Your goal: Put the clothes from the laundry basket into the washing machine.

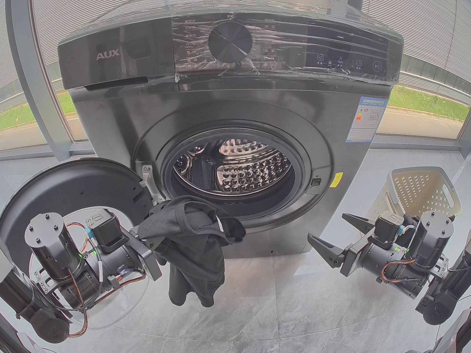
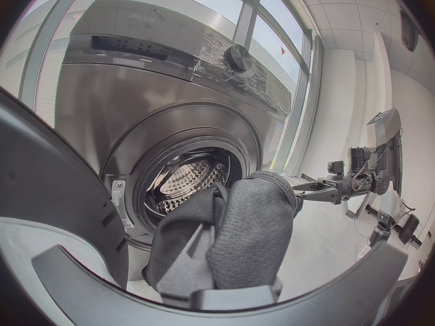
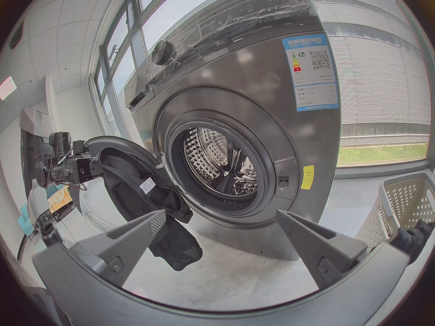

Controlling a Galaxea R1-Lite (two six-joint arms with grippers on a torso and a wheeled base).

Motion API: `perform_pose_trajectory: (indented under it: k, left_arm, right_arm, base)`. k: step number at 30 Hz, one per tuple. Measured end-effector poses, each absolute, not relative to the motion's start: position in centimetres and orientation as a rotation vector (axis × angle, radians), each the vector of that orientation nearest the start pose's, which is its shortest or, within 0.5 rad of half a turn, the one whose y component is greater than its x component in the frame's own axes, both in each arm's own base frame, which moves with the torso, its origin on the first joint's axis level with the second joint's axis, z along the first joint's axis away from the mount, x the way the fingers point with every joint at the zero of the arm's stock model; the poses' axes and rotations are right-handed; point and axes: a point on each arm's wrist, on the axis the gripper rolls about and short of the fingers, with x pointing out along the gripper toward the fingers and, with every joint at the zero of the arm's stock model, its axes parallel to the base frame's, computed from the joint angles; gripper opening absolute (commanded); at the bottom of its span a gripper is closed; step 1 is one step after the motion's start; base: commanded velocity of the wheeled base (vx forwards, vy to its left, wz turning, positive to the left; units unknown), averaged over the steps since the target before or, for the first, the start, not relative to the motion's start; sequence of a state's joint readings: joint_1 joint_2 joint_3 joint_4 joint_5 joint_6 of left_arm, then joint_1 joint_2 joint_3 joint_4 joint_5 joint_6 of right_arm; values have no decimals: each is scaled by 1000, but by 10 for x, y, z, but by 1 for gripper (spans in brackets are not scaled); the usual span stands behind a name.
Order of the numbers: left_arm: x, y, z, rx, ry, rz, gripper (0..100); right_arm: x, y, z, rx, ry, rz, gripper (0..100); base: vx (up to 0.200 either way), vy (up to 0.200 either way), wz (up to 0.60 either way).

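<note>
My left tool (image 1: 149, 243) is clamped on the dark garment (image 1: 196, 241), which hangs lengthwise down just outside the lower-left rim of the drum opening (image 1: 233, 165). The washing machine (image 1: 122, 118) mouth therefore lies forward and to the right. My right tool (image 1: 339, 237) gapes empty by the laundry basket (image 1: 422, 187).

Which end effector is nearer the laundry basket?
Right. The right end effector hangs open just beside the laundry basket; the left end effector holds a dark garment by the open door, far off.
</note>
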State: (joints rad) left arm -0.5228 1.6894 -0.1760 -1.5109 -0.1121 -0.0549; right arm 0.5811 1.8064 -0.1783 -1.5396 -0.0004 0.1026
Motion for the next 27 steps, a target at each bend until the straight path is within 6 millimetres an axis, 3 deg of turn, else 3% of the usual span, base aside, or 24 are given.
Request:
perform_pose_trajectory:
  k: [8, 20, 23, 27]
  left_arm:
    - [192, -116, 124, -48, 33, -642, 0]
    - [193, -120, 116, -38, 72, -649, 0]
    - [194, -121, 114, -37, 78, -649, 0]
    - [195, -122, 113, -36, 85, -649, 0]
  right_arm:
    - [198, 131, 103, 73, 122, 581, 100]
    - [198, 131, 102, 71, 127, 582, 100]
    - [198, 131, 102, 71, 127, 583, 100]
    - [198, 131, 102, 71, 128, 584, 100]
  base:
    - [150, 0, 0]
    - [0, 0, 0]
    - [200, 0, 0]
    - [0, 0, 0]
